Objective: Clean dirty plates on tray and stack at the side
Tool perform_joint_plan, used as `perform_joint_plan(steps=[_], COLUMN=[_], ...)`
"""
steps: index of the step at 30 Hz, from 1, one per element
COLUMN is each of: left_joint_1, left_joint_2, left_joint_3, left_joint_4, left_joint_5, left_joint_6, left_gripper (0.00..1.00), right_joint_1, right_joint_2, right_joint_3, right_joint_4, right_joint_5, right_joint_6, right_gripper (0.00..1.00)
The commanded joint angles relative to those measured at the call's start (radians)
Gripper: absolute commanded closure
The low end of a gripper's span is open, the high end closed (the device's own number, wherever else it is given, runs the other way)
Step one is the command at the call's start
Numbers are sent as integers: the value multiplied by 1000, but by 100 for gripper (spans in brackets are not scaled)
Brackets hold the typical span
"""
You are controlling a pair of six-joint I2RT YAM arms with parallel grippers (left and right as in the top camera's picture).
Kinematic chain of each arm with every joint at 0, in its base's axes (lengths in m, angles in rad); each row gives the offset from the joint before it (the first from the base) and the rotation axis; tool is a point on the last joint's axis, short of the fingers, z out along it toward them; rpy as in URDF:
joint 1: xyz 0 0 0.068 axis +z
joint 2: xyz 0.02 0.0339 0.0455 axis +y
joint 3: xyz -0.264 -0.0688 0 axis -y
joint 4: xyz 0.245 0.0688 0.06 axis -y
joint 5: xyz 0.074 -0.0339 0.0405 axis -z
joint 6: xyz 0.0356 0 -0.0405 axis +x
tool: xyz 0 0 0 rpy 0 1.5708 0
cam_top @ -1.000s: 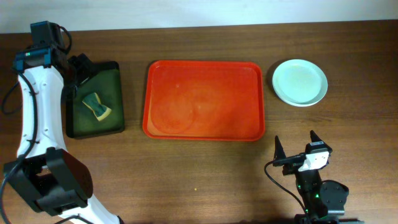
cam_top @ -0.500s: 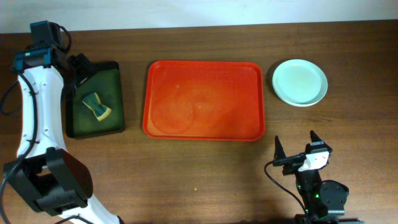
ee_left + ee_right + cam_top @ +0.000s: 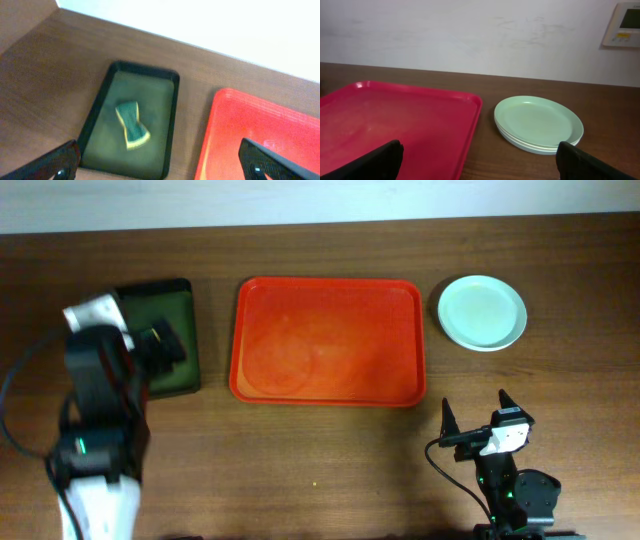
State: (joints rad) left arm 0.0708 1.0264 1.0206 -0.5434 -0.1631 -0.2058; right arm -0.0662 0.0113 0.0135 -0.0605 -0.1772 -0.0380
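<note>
- The left gripper (image 3: 159, 150) has its two black fingers far apart and holds nothing. It hangs above a small dark green rectangular plastic tray (image 3: 150, 95), in which a green and yellow sponge (image 3: 131, 125) lies.
- The right gripper (image 3: 479, 150) is spread wide too, with nothing between its fingers.
- The round shallow pale blue-green plates (image 3: 482, 312) are stacked on the table, just beside the right short side of the large red-orange rectangular plastic tray (image 3: 330, 340). A strip of wood shows between them.
- A whitish rim shows at the bottom of the stack.
- The red-orange tray lies between the green tray and the plates.
- All rests on a dark brown wooden table (image 3: 300, 470). Behind it is a white wall (image 3: 470, 35) with a beige control panel (image 3: 625, 22).
- The left arm (image 3: 95, 410) is raised over the left side and hides part of the green tray from above.
- The right arm (image 3: 515, 490) sits folded at the near edge, with its fingers pointing to the wall.
</note>
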Motion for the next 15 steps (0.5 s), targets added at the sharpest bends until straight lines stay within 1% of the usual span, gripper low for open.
perform_joint_plan(steps=[1, 3, 6, 7, 13, 15], left_joint_1=[-56, -84, -84, -84, -84, -85], left_joint_2=[-286, -488, -679, -735, -961, -1024], left_joint_3=[-232, -386, -513, -549, -790, -874], left_joint_4=[109, 174, 168, 168, 180, 249], left_joint_5=[14, 14, 21, 21, 69, 79], left_joint_6=[111, 142, 208, 211, 211, 211], left_gripper=[1, 1, 1, 1, 1, 0], right_joint_1=[-6, -6, -6, -6, -6, -6], right_joint_2=[-8, -8, -8, -8, -8, -8], right_joint_3=[-8, -8, -8, -8, -8, -8], right_joint_4=[-3, -3, -3, -3, -3, -3], right_joint_5=[-5, -5, -5, -5, -5, -5], right_joint_6=[-7, -7, -7, -7, -7, -7], right_gripper=[2, 2, 2, 2, 2, 2])
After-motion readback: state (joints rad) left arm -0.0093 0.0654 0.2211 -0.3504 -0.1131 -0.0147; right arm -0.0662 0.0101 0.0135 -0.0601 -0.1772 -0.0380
